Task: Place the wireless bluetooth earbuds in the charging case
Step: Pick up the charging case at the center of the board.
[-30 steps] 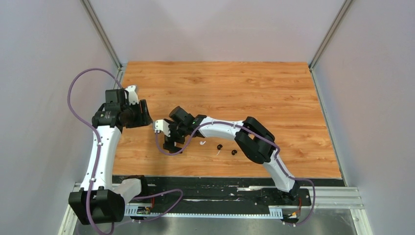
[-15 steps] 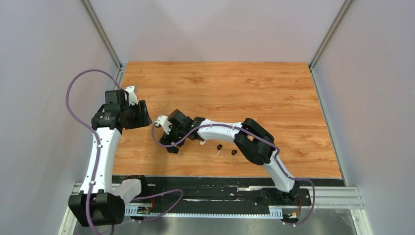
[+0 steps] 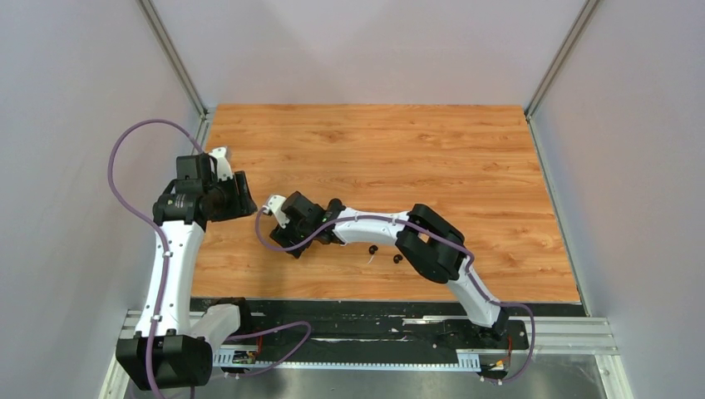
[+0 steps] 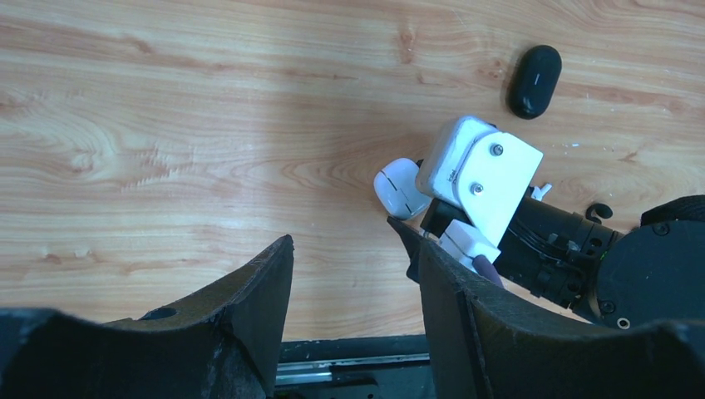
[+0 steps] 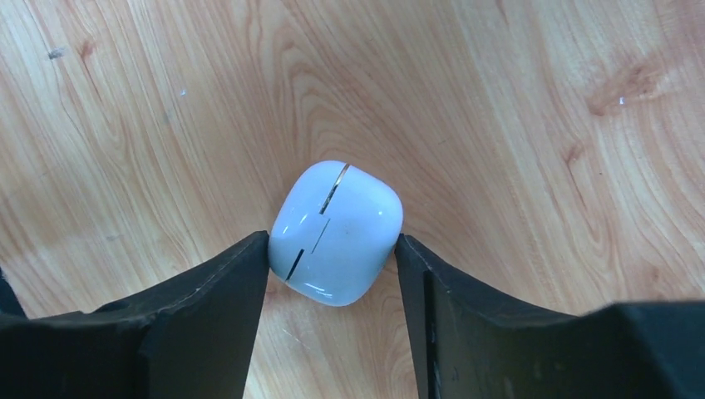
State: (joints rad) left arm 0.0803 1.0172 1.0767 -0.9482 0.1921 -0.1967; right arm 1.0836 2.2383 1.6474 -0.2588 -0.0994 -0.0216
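Observation:
A white rounded charging case [image 5: 337, 233], lid closed, lies on the wooden table with my right gripper [image 5: 332, 243] shut on it, one fingertip against each side. The left wrist view shows the same case [image 4: 399, 187] poking out beside the right wrist. A black oval charging case [image 4: 534, 81] lies closed farther back. From above, two black earbuds [image 3: 372, 248] [image 3: 397, 258] and one white earbud [image 3: 370, 260] lie by the right forearm. My left gripper [image 4: 338, 227] hangs open above the table's left side with nothing between its fingers.
The right arm [image 3: 432, 241] stretches low across the near middle of the table [image 3: 432, 158]. Grey walls enclose the left, right and back sides. A black rail [image 3: 374, 328] runs along the near edge.
My right gripper moved a little left and lowered, and its fingers closed in onto the white case. The left arm shifted slightly left and stayed open.

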